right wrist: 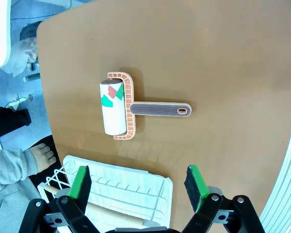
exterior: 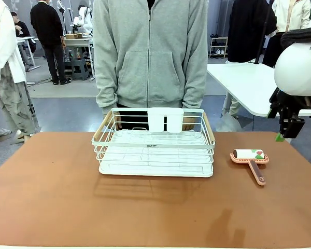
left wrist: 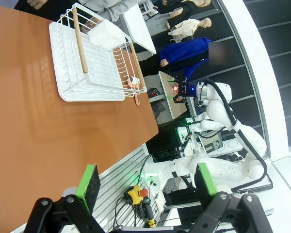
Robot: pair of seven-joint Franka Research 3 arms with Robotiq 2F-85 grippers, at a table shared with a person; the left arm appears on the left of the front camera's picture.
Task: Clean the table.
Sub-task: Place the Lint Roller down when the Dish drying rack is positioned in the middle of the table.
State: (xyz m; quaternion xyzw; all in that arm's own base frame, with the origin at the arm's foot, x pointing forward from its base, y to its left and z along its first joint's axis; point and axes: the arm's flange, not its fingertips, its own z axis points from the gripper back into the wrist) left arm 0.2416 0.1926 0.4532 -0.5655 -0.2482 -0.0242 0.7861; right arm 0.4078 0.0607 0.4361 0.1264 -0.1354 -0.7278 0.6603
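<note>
The table spans the front view, its reddish-brown top bare at left. At centre stands a white wire basket with wooden handles; a person in a grey hoodie stands just behind it. To the right lies a lint roller, apart from the basket. The right gripper hangs above the table's right edge, fingers spread, empty. The left gripper likewise stands apart, empty, beyond the table's edge.

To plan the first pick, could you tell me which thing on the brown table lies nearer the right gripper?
The lint roller, lying flat right of the wire basket, just below the open right gripper.
</note>
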